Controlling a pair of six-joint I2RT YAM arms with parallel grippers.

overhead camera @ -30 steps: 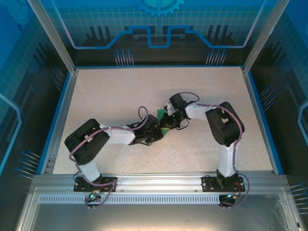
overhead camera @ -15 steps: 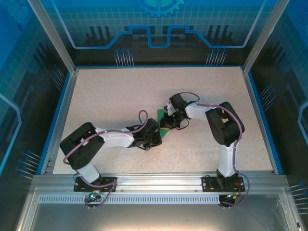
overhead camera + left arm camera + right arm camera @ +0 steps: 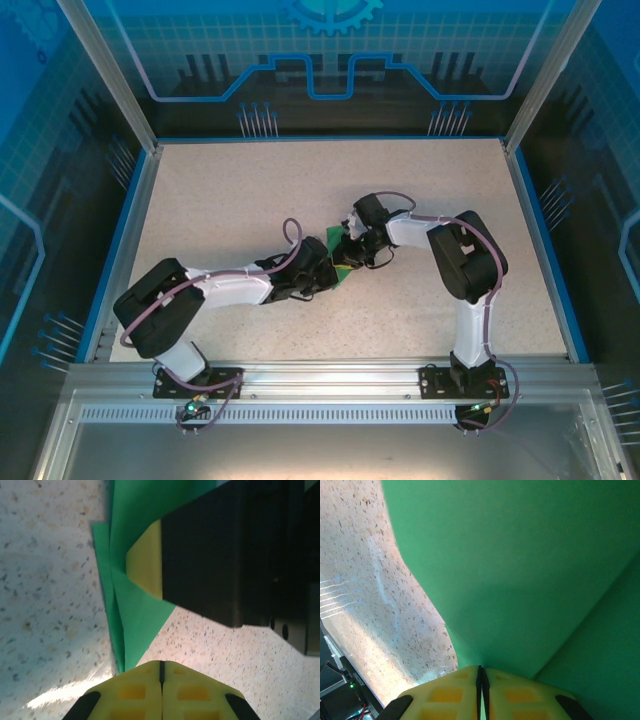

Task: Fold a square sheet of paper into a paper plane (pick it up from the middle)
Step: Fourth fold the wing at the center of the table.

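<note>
Left arm [image 3: 235,283] stretched flatter, its jaws shut beside green paper [image 3: 142,617]

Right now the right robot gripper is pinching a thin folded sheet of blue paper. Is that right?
Not quite: the thin folded sheet of paper is green, not blue. The right gripper is not quite shut on it, as the right wrist view shows.

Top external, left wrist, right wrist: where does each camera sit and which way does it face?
Top external: above and behind the robot, looking down at the table; left arm and right arm show.
Left wrist: looks past its shut left end effector at the green paper.
Right wrist: close up, right end effector not quite shut on that paper.
All three share the paper.
</note>
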